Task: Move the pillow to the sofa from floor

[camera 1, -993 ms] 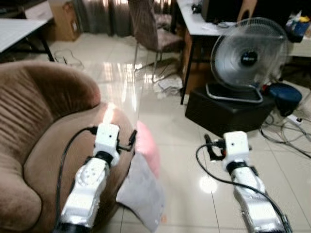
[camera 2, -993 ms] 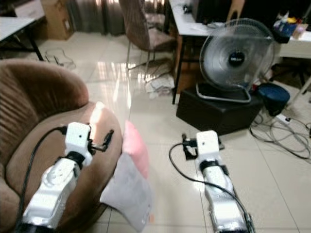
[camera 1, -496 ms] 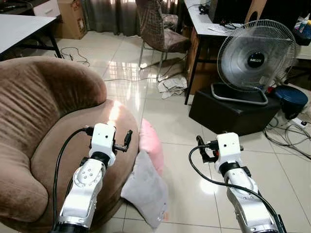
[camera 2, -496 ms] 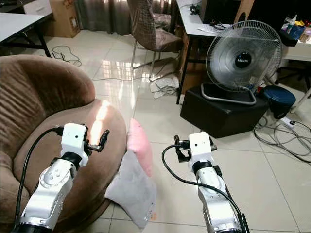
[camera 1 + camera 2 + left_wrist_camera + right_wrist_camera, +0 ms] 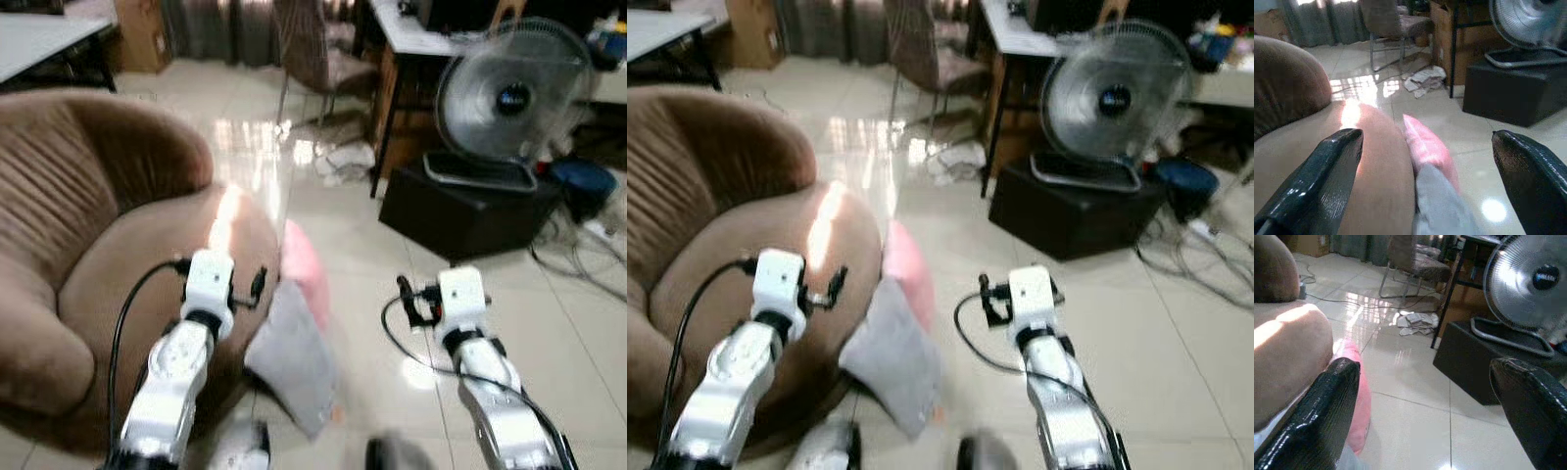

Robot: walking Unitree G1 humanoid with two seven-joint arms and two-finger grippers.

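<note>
Head views, blurred. Your pink soft pillow is on the glossy tiled floor, leaning against the front edge of the round brown plush sofa; a grey fabric cushion leans just beside it, nearer you. Your left gripper hovers over the sofa's front edge, fingers spread wide, holding nothing. Your right gripper hangs above bare floor to the right of both pillows, fingers likewise apart, empty. Beyond: a round wire-cage fan on a black box, a desk w/ dark legs, a brown chair, tangled cables at far right.
</note>
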